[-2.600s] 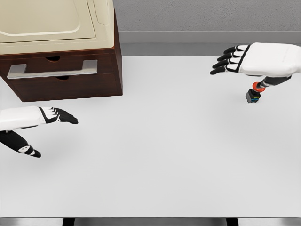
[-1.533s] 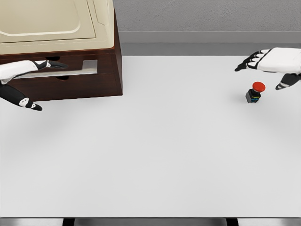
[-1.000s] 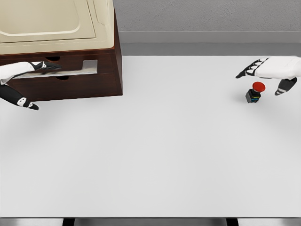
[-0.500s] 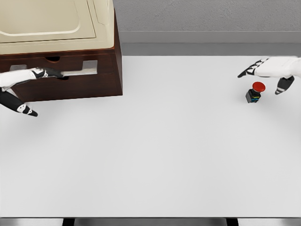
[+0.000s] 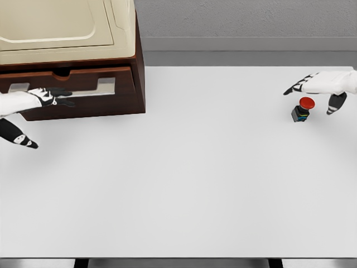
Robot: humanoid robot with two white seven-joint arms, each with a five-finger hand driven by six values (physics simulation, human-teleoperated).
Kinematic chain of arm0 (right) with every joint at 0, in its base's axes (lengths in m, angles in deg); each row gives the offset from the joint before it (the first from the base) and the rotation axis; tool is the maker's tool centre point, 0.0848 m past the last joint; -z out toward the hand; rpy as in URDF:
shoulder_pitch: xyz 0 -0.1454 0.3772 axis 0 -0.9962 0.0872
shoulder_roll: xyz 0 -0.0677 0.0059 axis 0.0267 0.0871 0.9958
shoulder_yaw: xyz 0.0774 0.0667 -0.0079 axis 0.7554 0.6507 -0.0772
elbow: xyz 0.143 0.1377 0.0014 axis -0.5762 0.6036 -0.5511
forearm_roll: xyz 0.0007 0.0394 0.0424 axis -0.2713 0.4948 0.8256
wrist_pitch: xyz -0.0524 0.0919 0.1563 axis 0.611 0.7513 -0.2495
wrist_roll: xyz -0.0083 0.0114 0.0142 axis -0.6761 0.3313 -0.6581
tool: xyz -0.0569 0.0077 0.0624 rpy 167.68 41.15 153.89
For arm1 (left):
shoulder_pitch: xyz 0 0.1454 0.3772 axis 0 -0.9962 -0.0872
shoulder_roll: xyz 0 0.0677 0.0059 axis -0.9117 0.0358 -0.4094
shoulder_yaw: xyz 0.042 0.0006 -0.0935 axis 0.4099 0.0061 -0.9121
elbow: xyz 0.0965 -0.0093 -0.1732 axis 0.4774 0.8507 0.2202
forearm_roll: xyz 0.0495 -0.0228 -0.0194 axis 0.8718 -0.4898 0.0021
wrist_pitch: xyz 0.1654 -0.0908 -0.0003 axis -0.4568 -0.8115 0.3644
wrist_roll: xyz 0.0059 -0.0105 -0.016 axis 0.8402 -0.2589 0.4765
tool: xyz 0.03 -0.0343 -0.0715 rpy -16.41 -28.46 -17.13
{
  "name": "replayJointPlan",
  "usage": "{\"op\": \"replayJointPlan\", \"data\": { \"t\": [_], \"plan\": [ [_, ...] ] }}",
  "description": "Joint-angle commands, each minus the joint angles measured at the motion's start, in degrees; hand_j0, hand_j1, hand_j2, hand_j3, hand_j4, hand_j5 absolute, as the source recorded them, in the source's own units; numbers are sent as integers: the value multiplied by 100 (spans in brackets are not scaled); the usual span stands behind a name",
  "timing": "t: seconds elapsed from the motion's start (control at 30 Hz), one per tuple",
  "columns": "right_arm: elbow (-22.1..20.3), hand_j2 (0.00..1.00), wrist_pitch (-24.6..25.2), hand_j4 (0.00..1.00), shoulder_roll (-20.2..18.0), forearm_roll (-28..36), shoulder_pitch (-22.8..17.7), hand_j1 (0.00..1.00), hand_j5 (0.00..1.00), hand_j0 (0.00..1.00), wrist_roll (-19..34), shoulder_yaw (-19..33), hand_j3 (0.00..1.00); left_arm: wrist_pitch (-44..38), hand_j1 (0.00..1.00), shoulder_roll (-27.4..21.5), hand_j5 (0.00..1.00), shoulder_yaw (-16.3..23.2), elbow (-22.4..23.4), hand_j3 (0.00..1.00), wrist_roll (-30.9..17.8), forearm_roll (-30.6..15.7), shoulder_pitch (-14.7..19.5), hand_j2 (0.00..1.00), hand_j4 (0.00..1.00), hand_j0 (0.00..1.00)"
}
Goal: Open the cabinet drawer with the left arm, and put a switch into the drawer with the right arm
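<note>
The brown cabinet (image 5: 138,61) stands at the table's back left under a cream top (image 5: 56,28). Its drawer (image 5: 114,103) is pulled out a little, with a dark gap showing above the front. My left hand (image 5: 43,106) comes in from the left with its fingers (image 5: 56,92) hooked over the silver handle (image 5: 92,89) and its thumb hanging below. At the far right stands the switch (image 5: 301,110), a small black box with a red button. My right hand (image 5: 315,94) hovers just above and behind it, open, fingers spread, not touching it.
The white table (image 5: 184,178) stretches wide between cabinet and switch. A grey wall (image 5: 240,22) runs along the back. The table's front edge lies near the bottom of the view.
My left hand rose from the table to the handle, closed on it and drew the drawer out slightly. My right hand drew back to the right and lowered over the switch.
</note>
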Motion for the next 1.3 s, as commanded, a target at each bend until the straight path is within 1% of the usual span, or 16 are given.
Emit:
{"op": "replayJointPlan", "data": {
  "t": [0.0, 0.07, 0.13, 0.23, 0.33, 0.43, 0.63, 0.73, 0.9, 0.93, 1.0, 1.17, 1.27],
  "plan": [
    [165, 100, 12, 100, 28, -1, 9, 100, 100, 100, -2, 6, 100, 129, 100, -39, 100, 58, -160, 100, -44, -660, -1, 100, 100, 100],
    [192, 100, 12, 100, 28, -10, 18, 100, 100, 100, -2, 6, 100, 243, 100, -92, 100, 76, -169, 100, -44, -687, -36, 100, 100, 100],
    [192, 100, 12, 100, 46, -1, 44, 100, 100, 100, -2, 6, 100, 366, 100, -259, 100, 128, -283, 100, -44, -792, -71, 100, 100, 100],
    [192, 100, 12, 100, 125, -1, 79, 100, 100, 100, -2, 15, 100, 524, 100, -338, 100, 190, -292, 100, -44, -845, -80, 100, 100, 100],
    [192, 100, 12, 100, 125, -1, 79, 100, 100, 100, -2, -3, 100, 612, 100, -461, 100, 295, -441, 100, -44, -889, -80, 100, 100, 100],
    [200, 100, 12, 100, 160, -1, 79, 100, 100, 100, -2, -161, 100, 762, 100, -549, 100, 348, -459, 100, -44, -959, -80, 100, 100, 100],
    [315, 100, 12, 100, 160, -1, 79, 100, 100, 100, -2, -170, 100, 850, 100, -751, 100, 462, -617, 100, -44, -1056, -80, 100, 100, 100],
    [367, 100, 12, 100, 160, -1, 79, 100, 100, 100, -2, -170, 100, 920, 100, -865, 100, 471, -652, 100, -44, -1232, -80, 100, 100, 100],
    [376, 100, 12, 100, 169, -1, 79, 100, 100, 100, -2, -170, 100, 981, 100, -989, 100, 506, -670, 100, -44, -1319, -80, 100, 100, 100],
    [376, 100, 12, 100, 195, -10, 79, 100, 100, 100, -2, -178, 100, 1025, 100, -1024, 100, 541, -740, 100, -44, -1355, -80, 100, 100, 100],
    [376, 100, 12, 100, 222, -10, 79, 100, 100, 100, -2, -170, 100, 1061, 100, -1103, 100, 594, -828, 100, -44, -1364, -71, 100, 100, 100],
    [376, 100, 12, 100, 230, -10, 79, 100, 100, 100, -2, -179, 100, 1157, 100, -1164, 100, 656, -872, 100, -44, -1364, -71, 100, 100, 100],
    [376, 100, 12, 100, 222, -10, 79, 100, 100, 100, -2, -170, 100, 1159, 100, -1252, 100, 665, -881, 100, -44, -1601, -71, 100, 100, 100]
  ]
}}
